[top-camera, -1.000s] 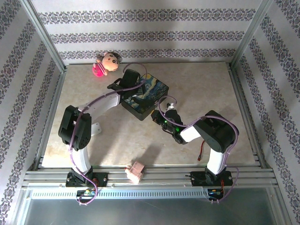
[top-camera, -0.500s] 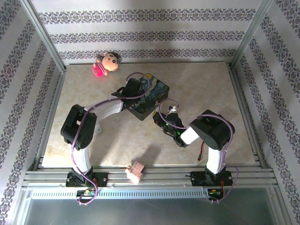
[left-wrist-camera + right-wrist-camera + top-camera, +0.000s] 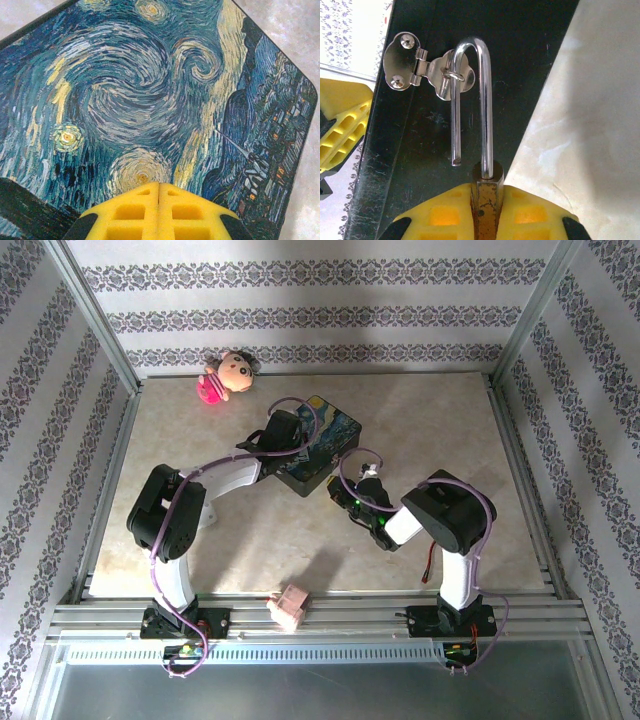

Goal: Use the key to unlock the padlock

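From above, the pale marble-look surface (image 3: 430, 420) carries a dark-blue box painted with a swirling starry night (image 3: 335, 430), set at an angle near the middle. The left arm arches over to it, and the left tool (image 3: 283, 432) sits on the box's near-left part. The right arm is bent low, its right tool (image 3: 341, 490) up against the box's near side. A small doll with a pink dress (image 3: 228, 375) lies at the far left corner. A pale pink blocky thing (image 3: 291, 608) sits at the near edge between the two bases.

Looking down the left wrist, the painted lid of the box (image 3: 150, 100) spreads right across. The left tool (image 3: 159, 187) has its yellow fingers (image 3: 130, 212) pressed together with nothing between them, right over the lid.

On the right wrist, the tiny brass-gold padlock (image 3: 487, 187) is clamped by its body in the right tool (image 3: 487, 205), hard against the black side wall of the box (image 3: 520, 60). Its thin silvery shackle (image 3: 486, 110) stands up out of the body and bends over. The shorter leg is free, ending just clear of the brass. That leg runs through the little ring of a shiny metal hasp (image 3: 420, 67) riveted to the wall. A yellow ribbed piece (image 3: 340, 130) shows at the left edge.
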Tool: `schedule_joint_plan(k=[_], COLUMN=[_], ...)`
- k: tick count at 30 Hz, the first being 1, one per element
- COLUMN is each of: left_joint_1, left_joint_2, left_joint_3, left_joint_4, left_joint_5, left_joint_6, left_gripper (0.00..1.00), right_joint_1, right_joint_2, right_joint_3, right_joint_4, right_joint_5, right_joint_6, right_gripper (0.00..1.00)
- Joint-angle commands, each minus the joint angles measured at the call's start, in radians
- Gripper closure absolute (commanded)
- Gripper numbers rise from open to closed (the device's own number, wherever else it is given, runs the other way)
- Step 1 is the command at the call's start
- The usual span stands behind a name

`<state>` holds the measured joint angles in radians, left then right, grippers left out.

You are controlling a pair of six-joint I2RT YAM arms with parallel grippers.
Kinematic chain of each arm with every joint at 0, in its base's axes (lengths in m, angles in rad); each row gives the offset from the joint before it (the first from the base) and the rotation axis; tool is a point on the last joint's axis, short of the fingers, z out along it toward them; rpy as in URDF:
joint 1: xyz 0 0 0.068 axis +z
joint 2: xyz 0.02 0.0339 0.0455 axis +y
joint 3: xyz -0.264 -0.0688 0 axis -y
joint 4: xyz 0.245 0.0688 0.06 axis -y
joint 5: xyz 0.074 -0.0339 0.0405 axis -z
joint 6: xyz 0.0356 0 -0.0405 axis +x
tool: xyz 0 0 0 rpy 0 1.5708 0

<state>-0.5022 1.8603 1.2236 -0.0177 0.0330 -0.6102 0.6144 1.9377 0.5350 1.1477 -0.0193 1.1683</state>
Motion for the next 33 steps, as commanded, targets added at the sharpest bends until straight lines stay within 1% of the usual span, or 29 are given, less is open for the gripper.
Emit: schedule_joint_plan(k=[1,10,17,20,26,30,33], left_joint_1=[0.003,0.004,0.005,0.005,0.004,0.004,0.003], left_joint_2=[0.042,0.042,0.039,0.038,0.052,0.047,0.046], left_joint_3=[-0.067,-0.081,-0.08,-0.069,-0.037,-0.054,-0.068], left_joint_4=[-0.18,-0.182,-0.194,-0.215,-0.313,-0.344,-0.344], left_joint_5=[0.017,0.016,0.004,-0.018,-0.104,-0.12,-0.122], left_joint_6=[-0.013,-0.014,-0.013,0.0,0.047,0.049,0.053], left_gripper=[1.0,1.0,1.0,1.0,1.0,1.0,1.0], right_joint_1=[-0.028,-0.039,-0.068,-0.072,-0.068,-0.082,-0.092], right_joint_2=[0.009,0.002,-0.005,0.0,0.01,0.012,0.023], right_joint_3=[0.048,0.065,0.052,0.067,0.065,0.051,0.039], right_joint_4=[0.055,0.07,0.09,0.094,0.122,0.127,0.133], right_joint_5=[0.03,0.021,0.016,0.0,-0.006,-0.012,-0.01], right_joint_6=[-0.025,-0.026,-0.021,-0.016,0.01,0.026,0.034], right_gripper=[1.0,1.0,1.0,1.0,1.0,1.0,0.98])
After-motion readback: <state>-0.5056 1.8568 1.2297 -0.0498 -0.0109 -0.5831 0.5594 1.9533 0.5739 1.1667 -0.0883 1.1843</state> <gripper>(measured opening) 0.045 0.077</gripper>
